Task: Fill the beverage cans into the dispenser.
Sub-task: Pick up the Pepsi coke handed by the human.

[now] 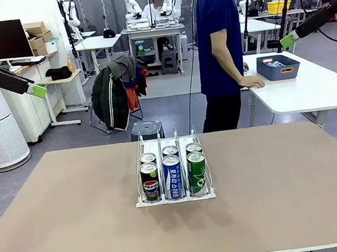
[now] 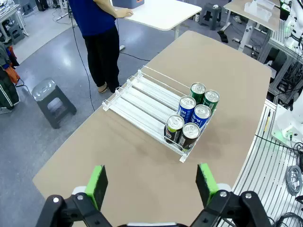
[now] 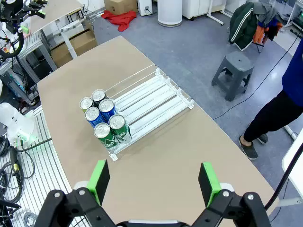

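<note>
On the desk [image 1: 76,225], centre: white wire dispenser [image 1: 158,144], three lanes running toward the far side. Six beverage cans [image 1: 172,176] stand upright in two rows at its near end: a dark pair in the left lane, a blue-and-white pair in the middle, a green pair in the right. Left gripper [image 2: 151,182]: high above the desk, fingers wide apart, holding nothing. Right gripper [image 3: 154,179]: likewise high, fingers apart, holding nothing. Person [image 1: 216,39]: standing beyond the far edge, one hand on a white side desk [image 1: 313,91]
</note>
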